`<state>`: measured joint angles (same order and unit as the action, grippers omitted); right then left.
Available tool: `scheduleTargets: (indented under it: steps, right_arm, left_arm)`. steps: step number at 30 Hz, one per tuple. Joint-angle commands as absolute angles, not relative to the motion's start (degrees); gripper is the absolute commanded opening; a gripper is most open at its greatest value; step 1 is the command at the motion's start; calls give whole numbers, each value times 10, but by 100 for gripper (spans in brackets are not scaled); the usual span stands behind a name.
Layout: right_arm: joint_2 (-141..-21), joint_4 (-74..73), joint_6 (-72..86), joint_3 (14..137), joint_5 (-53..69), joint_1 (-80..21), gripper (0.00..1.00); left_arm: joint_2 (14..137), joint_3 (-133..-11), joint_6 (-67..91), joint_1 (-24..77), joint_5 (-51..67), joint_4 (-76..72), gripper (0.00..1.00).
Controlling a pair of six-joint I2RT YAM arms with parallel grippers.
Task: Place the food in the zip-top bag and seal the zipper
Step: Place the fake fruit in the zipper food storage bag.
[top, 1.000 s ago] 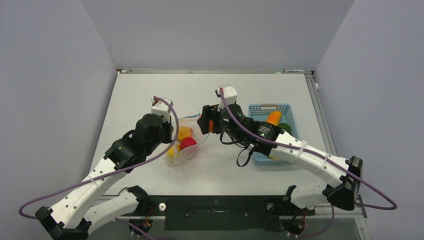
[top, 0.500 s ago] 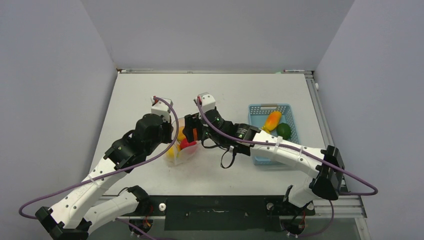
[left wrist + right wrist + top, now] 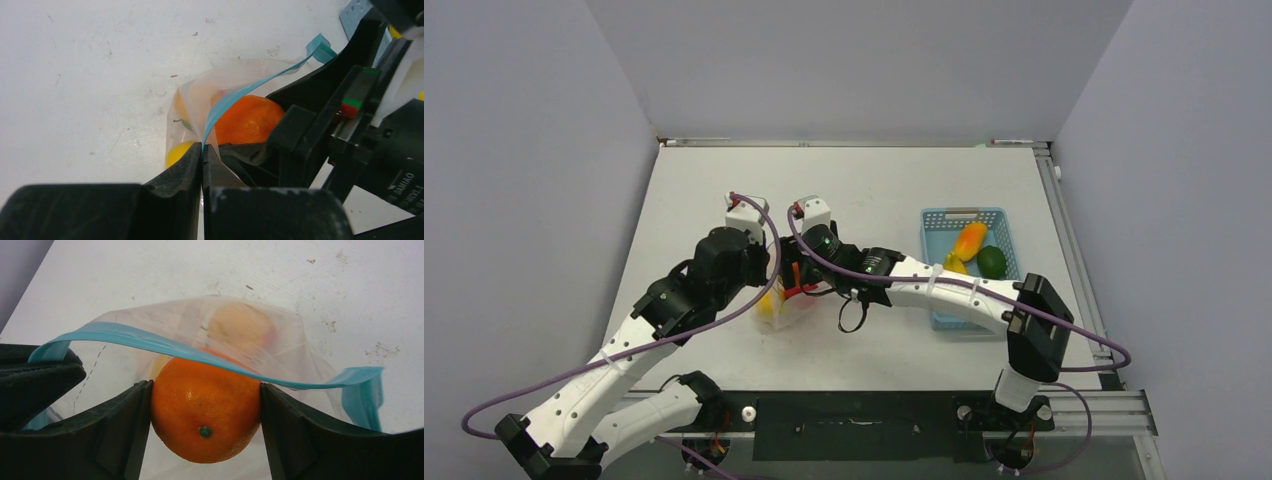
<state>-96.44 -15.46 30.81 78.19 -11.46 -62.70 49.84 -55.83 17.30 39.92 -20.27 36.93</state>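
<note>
At the bag [image 3: 300, 342] mouth, right pincer [image 3: 205, 390] holds the orange [image 3: 205, 415], likely hard and slippery, by its sides; left pincer [image 3: 204, 152] pinches the thin, limp zipper [image 3: 240, 92] edge

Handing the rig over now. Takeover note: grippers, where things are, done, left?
Left gripper shut on the zipper, holding the zip-top bag's mouth up.
Right gripper grips an orange at that mouth, not released.
Bagged: a yellow fruit, at least one more.
Blue basket holds a green fruit and an orange-yellow one.
Left: release orange, bag basket fruit, seal.
</note>
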Motion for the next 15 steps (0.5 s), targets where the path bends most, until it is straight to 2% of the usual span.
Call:
scheduleTargets:
  steps: [1, 5, 10, 15]
  right_arm:
    - [-977, -116, 320, 818, -113, -630, 55]
    - [-991, -113, 326, 825, -107, -630, 67]
    - [-998, -111, 328, 830, -103, -630, 87]
    - [-993, -107, 329, 828, -92, -630, 97]
  left_arm:
    - [492, -561, 167, 393, -196, 340, 0]
    - [491, -560, 167, 392, -196, 341, 0]
    - [491, -560, 167, 391, -196, 340, 0]
    - [490, -561, 167, 390, -195, 340, 0]
